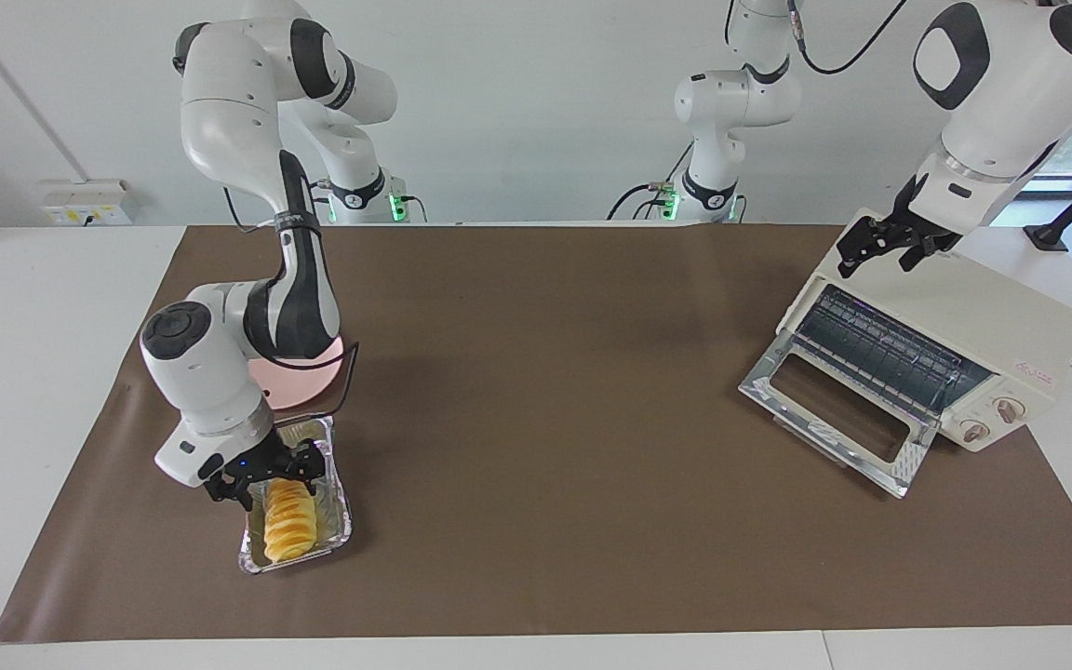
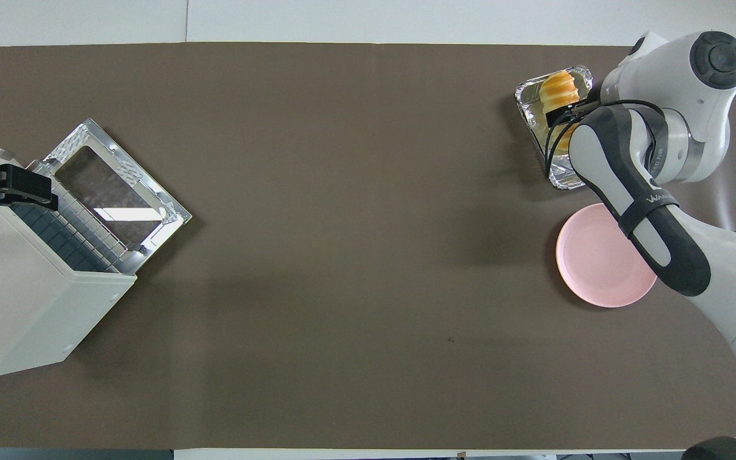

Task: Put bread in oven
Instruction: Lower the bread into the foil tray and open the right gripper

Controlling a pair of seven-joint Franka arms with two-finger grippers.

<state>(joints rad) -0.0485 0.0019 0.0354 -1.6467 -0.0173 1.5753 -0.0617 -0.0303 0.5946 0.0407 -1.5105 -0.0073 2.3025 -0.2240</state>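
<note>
One bread (image 1: 289, 520), one oven (image 1: 927, 358)

Brown mat (image 1: 545, 391) on white table (image 1: 33, 307), pale wall (image 1: 517, 93)

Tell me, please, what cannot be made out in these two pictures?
- Pink plate: facing view, mostly hidden by the right arm.
- Foil tray: overhead view, partly covered by that arm.
- Oven: overhead view, cut off by the edge.
- Bread: contact with the right pincer unclear.
</note>
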